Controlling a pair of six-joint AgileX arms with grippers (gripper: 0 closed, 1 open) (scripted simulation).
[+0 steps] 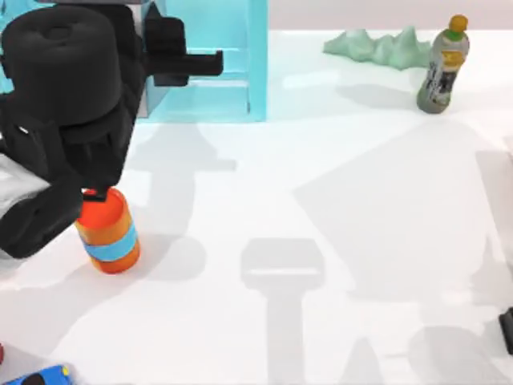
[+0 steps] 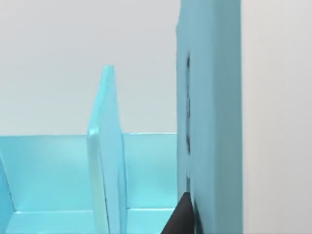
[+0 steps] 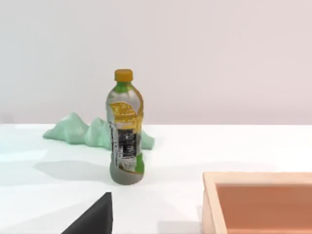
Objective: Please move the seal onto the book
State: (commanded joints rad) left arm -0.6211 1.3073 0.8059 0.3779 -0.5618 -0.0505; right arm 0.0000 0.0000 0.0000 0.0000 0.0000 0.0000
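The seal is hidden or out of view. My left arm fills the top view's upper left, and its gripper (image 1: 199, 67) reaches right, up against the light-blue open shelf unit (image 1: 232, 88). The left wrist view looks along that shelf unit (image 2: 209, 122) from very close, with a dark tip of the gripper (image 2: 181, 217) beside the blue book. My right arm (image 1: 506, 329) sits parked at the table's right edge, near the front. A dark corner of the right gripper (image 3: 92, 219) appears in the right wrist view.
An orange can with a blue band (image 1: 108, 233) stands just below the left arm. A bottle (image 1: 442, 64) and a green ridge-shaped object (image 1: 377, 46) stand at the back right. A tan open box (image 3: 258, 204) lies near the right gripper. A blue object (image 1: 40, 375) sits at the front left corner.
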